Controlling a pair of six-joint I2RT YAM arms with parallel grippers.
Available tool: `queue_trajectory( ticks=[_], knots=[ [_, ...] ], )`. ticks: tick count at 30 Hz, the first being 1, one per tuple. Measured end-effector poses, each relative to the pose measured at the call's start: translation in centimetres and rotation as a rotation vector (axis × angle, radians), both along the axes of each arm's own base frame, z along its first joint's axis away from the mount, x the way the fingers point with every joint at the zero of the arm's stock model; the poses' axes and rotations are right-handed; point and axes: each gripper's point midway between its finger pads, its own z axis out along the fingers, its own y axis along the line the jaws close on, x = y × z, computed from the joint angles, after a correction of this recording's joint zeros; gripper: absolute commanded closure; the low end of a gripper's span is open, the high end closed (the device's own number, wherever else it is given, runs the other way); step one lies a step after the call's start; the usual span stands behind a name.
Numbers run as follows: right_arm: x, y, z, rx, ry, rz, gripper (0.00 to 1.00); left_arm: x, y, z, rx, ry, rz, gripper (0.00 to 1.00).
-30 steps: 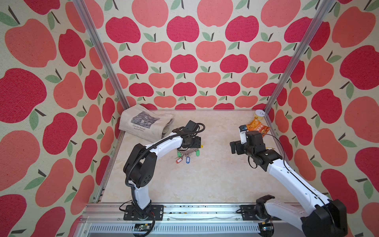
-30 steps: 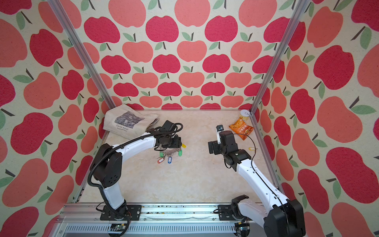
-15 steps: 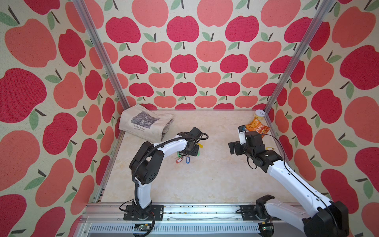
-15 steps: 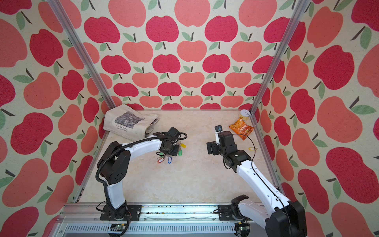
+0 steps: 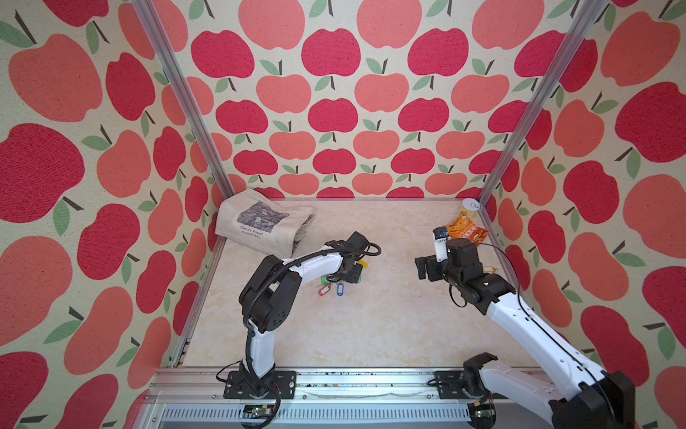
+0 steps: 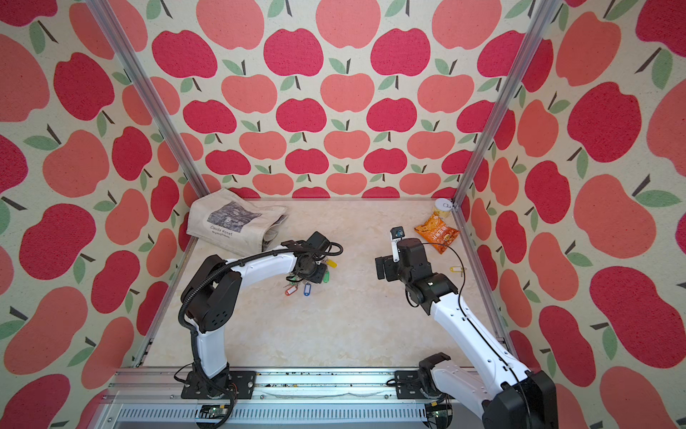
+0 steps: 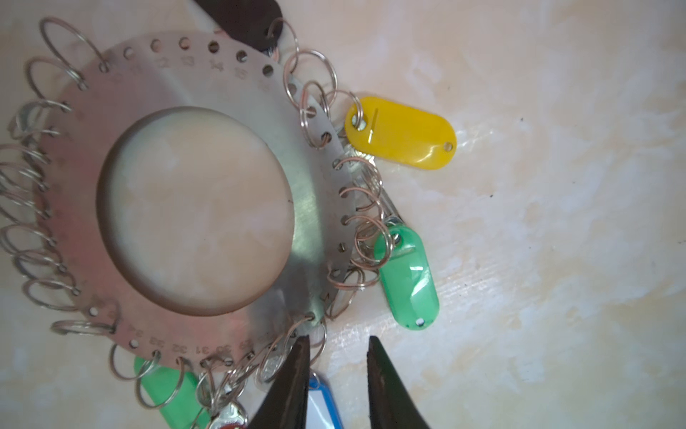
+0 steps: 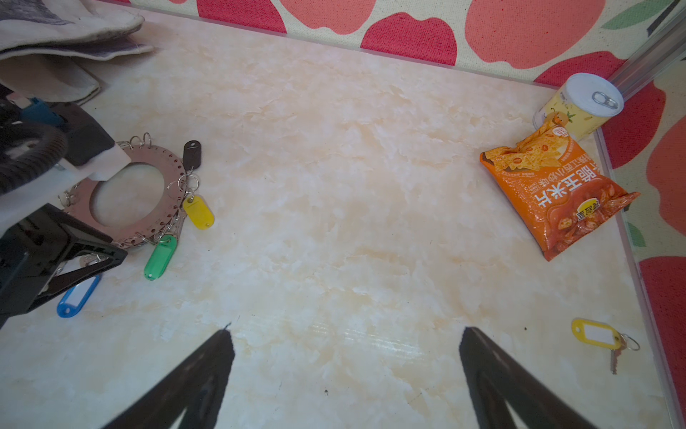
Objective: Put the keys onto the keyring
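Lower than before, the left gripper stands at the edge of the keyring on the table, jaws narrowly apart. Right gripper jaws are wide apart; a yellow-tag key lies loose.

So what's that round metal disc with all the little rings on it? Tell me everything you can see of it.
The keyring is a flat grey metal plate with a wide round hole, lying on the marbled table. Small numbered holes line its rim, many holding wire loops. A yellow tag and a green tag are hooked on loops on one side. The left gripper sits at its edge, jaws narrowly apart.
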Motion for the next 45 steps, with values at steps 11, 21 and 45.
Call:
queue_trajectory(
  ticks=[11, 21, 45],
  knots=[
    [0.0, 0.0, 0.0, 0.0, 0.0, 0.0, 0.01, 0.8, -0.3, -0.9, 0.024, -0.026, -0.017, 0.75],
    [0.0, 0.0, 0.0, 0.0, 0.0, 0.0, 0.01, 1.3, -0.3, -0.8, 0.028, -0.049, -0.012, 0.8],
    [0.0, 0.9, 0.5, 0.024, -0.009, 0.044, 0.01, -1.8, -0.4, 13.2, -0.204, -0.288, -0.216, 1.0]
  ],
)
